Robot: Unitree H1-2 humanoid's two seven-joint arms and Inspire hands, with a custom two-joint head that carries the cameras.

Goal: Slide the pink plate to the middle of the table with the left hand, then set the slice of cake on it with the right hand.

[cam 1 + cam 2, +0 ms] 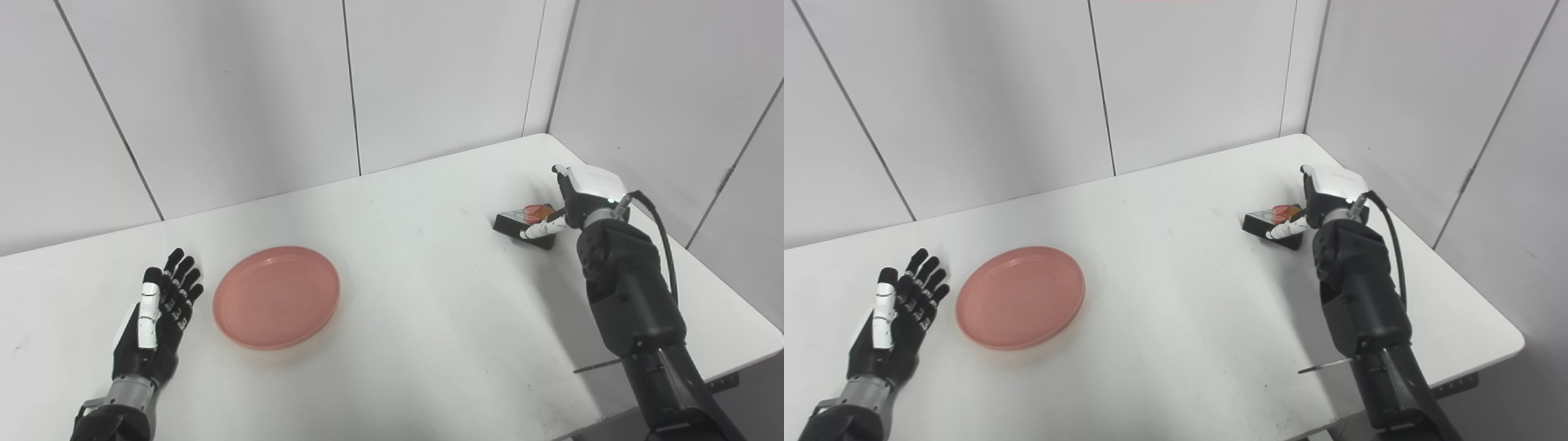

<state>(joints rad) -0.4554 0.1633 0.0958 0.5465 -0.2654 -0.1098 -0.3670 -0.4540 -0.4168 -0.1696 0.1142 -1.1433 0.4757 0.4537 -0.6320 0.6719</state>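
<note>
The pink plate sits left of the table's middle, just beside the left hand, which is turned palm toward the plate with its fingers spread on nothing. At the far right the right hand is closing round the slice of cake — whether it truly grips I cannot tell. That dark wedge with a glossy red topping looks soft, so a light squeeze low on its sides seems wise — the smooth, shallow plate would slide easily.
</note>
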